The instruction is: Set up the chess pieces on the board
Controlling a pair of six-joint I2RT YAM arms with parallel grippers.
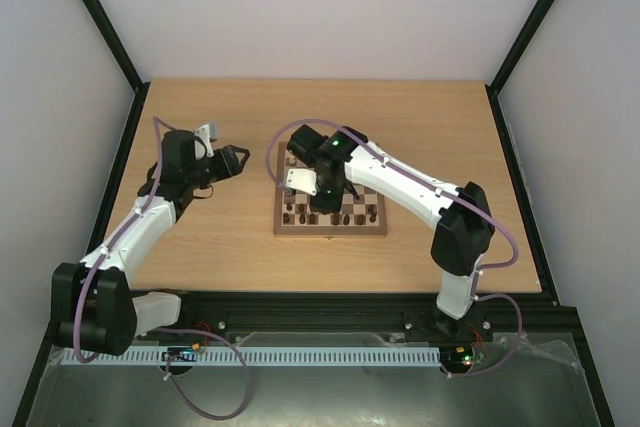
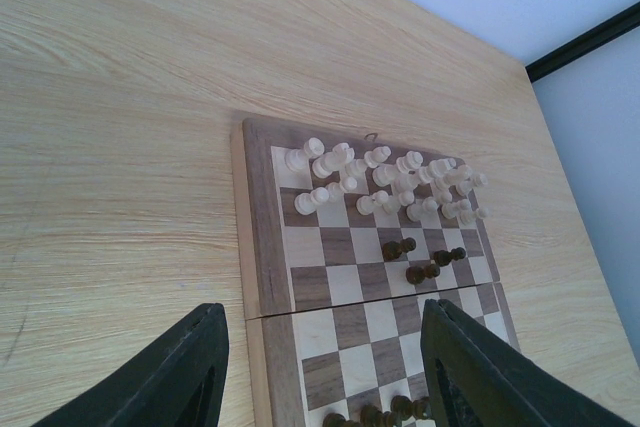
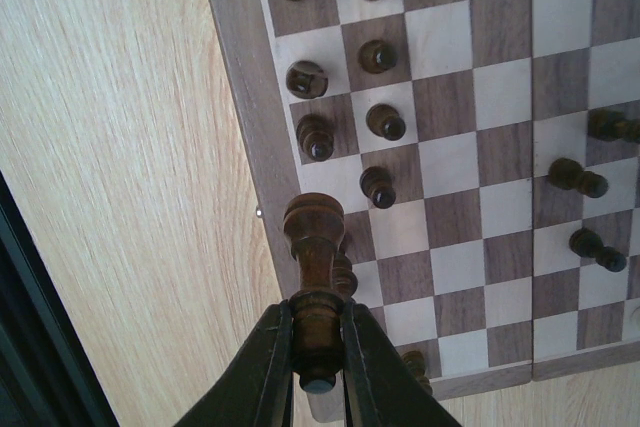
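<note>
**Chess pieces: one dark figure in hand at the board's edge**

Right gripper (image 3: 317, 337): the jaws are nearly closed and pinch the head of a tall dark brown turned wooden piece (image 3: 313, 237). The piece's long axis runs in line with the fingers, with the wide base pointing away from the wrist. The base lies over the seam between the rim and the outermost file of the small checkered wooden board (image 3: 235, 97), which has dark brown and cream squares inside a dark brown rim.

Immediately beyond, standing dark brown pieces (image 3: 378, 55) occupy two files along that edge, all upright. One sits just behind the held shaft and is partly hidden. Whether the square under the base is free cannot be told.

Judgement: the target lies straight ahead of the fingertips. The move calls for a short descent with the piece brought upright, clear of its close neighbours.

Further out, several stray dark pieces (image 3: 575, 177) stand upright mid-board, well apart from the ranks. On the far side, pale cream pieces (image 2: 380, 182) are closely bunched on the last two rows.

Left gripper (image 2: 320, 387): the jaws are wide apart and hold nothing. It hangs over the light wooden table (image 2: 120, 147) beside the board. The right arm is much the nearer to the dark ranks.

Containers: none in view. The board alone holds pieces.
</note>
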